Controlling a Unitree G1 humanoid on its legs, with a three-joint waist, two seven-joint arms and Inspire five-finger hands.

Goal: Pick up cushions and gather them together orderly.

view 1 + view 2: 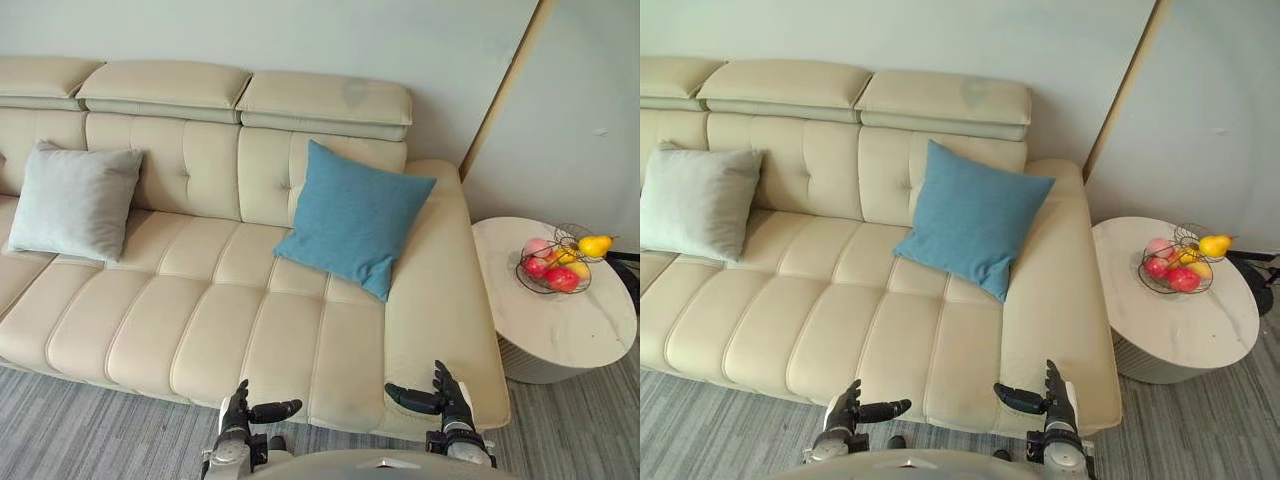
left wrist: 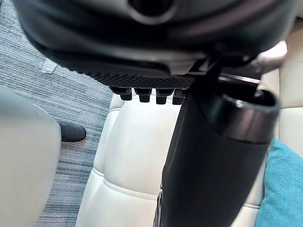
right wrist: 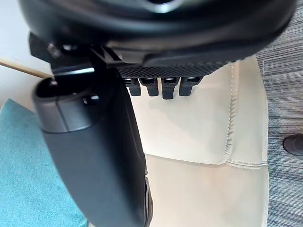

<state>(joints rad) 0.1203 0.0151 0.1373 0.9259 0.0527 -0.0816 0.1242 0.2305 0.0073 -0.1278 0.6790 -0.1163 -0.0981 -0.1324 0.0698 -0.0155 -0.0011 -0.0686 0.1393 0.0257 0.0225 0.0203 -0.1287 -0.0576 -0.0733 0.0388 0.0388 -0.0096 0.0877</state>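
**A:** Where were the cushions, and had either been picked up?

**B:** Neither. The blue square fabric cushion (image 1: 352,217) leaned tilted on one corner against the backrest near the right end of the cream leather sofa (image 1: 220,320). The light grey square fabric cushion (image 1: 73,200) was propped against the backrest far to the left. The two were well apart, with bare seat between them.

**A:** And the hands?

**B:** Both were empty. The left hand (image 1: 243,410) and the right hand (image 1: 450,405) hovered low over the sofa's front edge, fingers straight and thumbs pointing inward towards each other. I'd judge that a ready pose, palms facing each other to take a cushion by two sides.

**A:** Which cushion looked the likelier start?

**B:** Probably the blue one, since it sat nearer, just ahead of the right hand. The grey one would call for a long reach or a step to the left.

**A:** Anything in the way?

**B:** Not on the seat. A round white side table (image 1: 570,330) stood just beside the sofa's right arm, carrying a wire bowl of fruit (image 1: 556,262). A wide swing of the right arm could catch it. Grey striped carpet (image 1: 60,430) lay in front.
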